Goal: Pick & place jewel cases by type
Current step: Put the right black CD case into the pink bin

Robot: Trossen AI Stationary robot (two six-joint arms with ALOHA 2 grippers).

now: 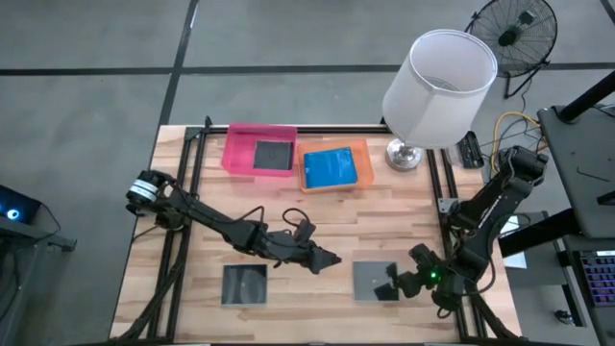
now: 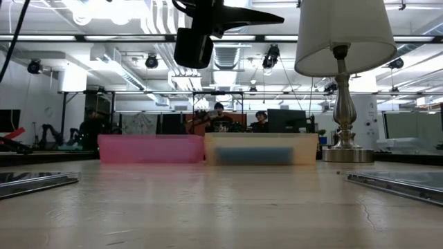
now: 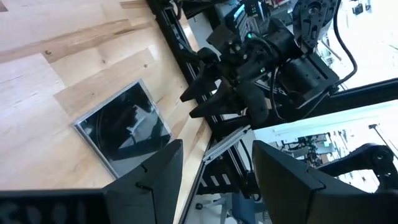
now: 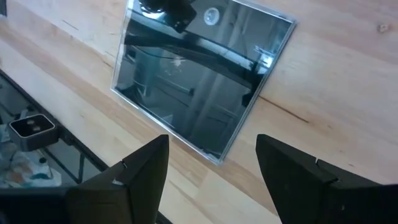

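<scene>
Jewel cases, sorting partly done: one dark glossy square case [image 1: 273,155] in pink plastic tray [image 1: 238,140]; blue rectangular case [image 1: 331,167] in orange tray [image 1: 361,151]. Two dark cases [image 1: 244,284] [image 1: 373,279] lie on wooden table [image 1: 327,221]. Right gripper [image 1: 392,284] hovers parted, empty, over one; left gripper [image 1: 327,259] parted, empty.

Both tools, left [image 1: 330,259] and right [image 1: 392,284], gape empty.

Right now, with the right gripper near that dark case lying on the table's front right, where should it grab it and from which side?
Probably by the thin edge nearest the right gripper. The dark square case lies flat on the table, so only its rim offers a pinch. Come down over that edge with open fingers, one tip slipping under it. Its glossy top gives no hold.
</scene>
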